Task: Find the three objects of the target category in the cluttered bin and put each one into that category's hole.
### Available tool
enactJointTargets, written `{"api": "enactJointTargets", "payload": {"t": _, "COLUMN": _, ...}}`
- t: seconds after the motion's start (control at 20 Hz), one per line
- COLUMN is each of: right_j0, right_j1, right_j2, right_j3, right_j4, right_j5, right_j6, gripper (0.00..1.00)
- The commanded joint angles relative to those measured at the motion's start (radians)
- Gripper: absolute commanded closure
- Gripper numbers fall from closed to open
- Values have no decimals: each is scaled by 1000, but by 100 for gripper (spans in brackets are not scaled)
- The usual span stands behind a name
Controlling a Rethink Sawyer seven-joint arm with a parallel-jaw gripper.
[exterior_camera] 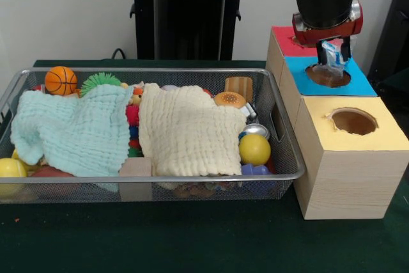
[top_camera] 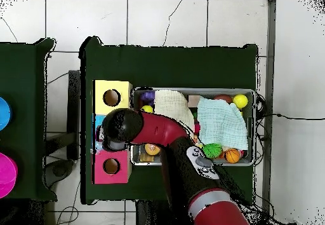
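My gripper hangs just above the blue section's hole in the wooden box. It is shut on a small pale, translucent object with a blue tint, held right over that hole. The yellow section's hole lies nearer the camera and is open. The red section sits behind, and the arm hides its hole. In the overhead view the arm's wrist covers the gripper and the blue section; the yellow hole and red hole show on either side.
The wire bin stands left of the box. A mint cloth and a cream cloth cover most of its contents. Around them show a small basketball, a green spiky ball, a yellow ball and a wooden block.
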Motion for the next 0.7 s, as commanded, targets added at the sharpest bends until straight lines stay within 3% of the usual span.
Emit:
{"api": "enactJointTargets", "payload": {"t": 0.05, "right_j0": 12, "right_j1": 34, "right_j2": -29, "right_j3": -46, "right_j4": -12, "right_j5": 190, "right_j6": 132, "gripper": 100}}
{"api": "enactJointTargets", "payload": {"t": 0.15, "right_j0": 12, "right_j1": 34, "right_j2": -25, "right_j3": -42, "right_j4": -9, "right_j5": 186, "right_j6": 128, "gripper": 100}}
{"api": "enactJointTargets", "payload": {"t": 0.2, "right_j0": 11, "right_j1": 34, "right_j2": -23, "right_j3": -39, "right_j4": -7, "right_j5": 176, "right_j6": 127, "gripper": 0}}
{"api": "enactJointTargets", "payload": {"t": 0.7, "right_j0": 22, "right_j1": 21, "right_j2": -33, "right_j3": -28, "right_j4": -15, "right_j5": 50, "right_j6": 129, "gripper": 0}}
